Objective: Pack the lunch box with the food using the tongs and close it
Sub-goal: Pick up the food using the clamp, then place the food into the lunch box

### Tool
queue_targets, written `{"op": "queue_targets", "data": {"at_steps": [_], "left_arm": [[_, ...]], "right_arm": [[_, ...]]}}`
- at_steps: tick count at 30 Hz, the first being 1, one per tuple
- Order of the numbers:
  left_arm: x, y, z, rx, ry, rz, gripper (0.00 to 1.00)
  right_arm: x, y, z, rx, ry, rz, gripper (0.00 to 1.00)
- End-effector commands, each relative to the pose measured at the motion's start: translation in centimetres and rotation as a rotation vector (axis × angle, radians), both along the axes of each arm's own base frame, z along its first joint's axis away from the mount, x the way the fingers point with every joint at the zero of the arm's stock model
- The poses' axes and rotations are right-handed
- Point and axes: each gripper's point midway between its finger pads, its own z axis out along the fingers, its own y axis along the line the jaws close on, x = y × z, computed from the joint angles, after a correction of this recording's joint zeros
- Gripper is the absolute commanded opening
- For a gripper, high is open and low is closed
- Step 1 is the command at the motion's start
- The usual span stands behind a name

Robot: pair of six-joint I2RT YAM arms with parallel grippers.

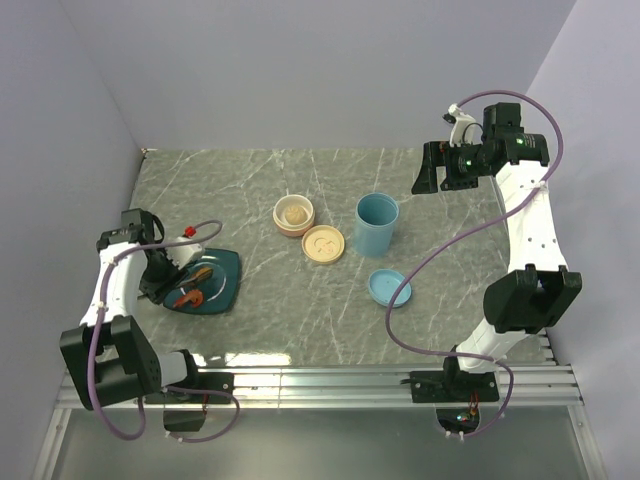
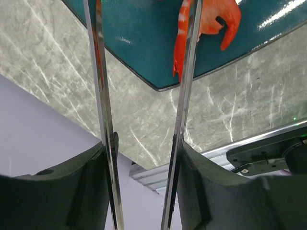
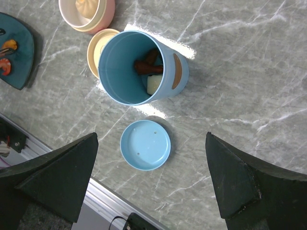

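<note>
Left arm point(image 1: 105, 290) and right arm point(image 1: 530, 225): 2 matching builds
White links, black joint housings, looping purple cables point(image 1: 450, 247); the right gripper point(image 3: 152, 139) has blunt black wedge fingers point(image 3: 62, 177), with a green light point(image 1: 467, 158) at its wrist.

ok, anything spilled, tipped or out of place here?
Nothing stands out. The blue cup and beige bowl stand upright, with the blue lid and beige lid flat beside them. The shrimp pieces lie on the teal plate; none spilled.
</note>
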Motion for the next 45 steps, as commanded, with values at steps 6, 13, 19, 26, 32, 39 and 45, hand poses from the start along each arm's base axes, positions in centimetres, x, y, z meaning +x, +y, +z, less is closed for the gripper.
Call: {"op": "queue_targets", "data": {"at_steps": [6,13,19,26,32,39,45], "left_arm": [[1.4,-0.1,0.9,-0.02,-0.025,0.01,0.5],[-0.9,-0.1,0.5,-0.039,0.034,0.039,0.43],[-0.8,-0.9,1.1,-0.094,0.027,0.059,0.36],[0.7,-1.7,3.4,-0.152,-0.016,0.066,0.31],[2.6,-3.6,6.0,-0.215,-0.079,0.027,0.3],[7.4,-11.5,11.2,-0.362,-0.219,-0.087,0.3],[10.6,-20.8,14.6,-0.522,-0.269,-0.249,0.3]], "right_arm": [[0.1,0.0,0.5,-0.009,-0.024,0.014,1.0],[0.1,0.0,0.6,-0.007,-0.029,0.016,1.0],[0.1,0.1,0.8,-0.002,-0.032,0.019,1.0],[0.1,0.3,0.8,0.002,-0.033,0.022,1.0],[0.2,0.3,0.8,0.006,-0.029,0.023,1.0],[0.4,0.5,1.1,0.013,-0.036,0.022,1.0],[0.8,0.0,1.9,-0.004,-0.065,0.003,1.0]]}}
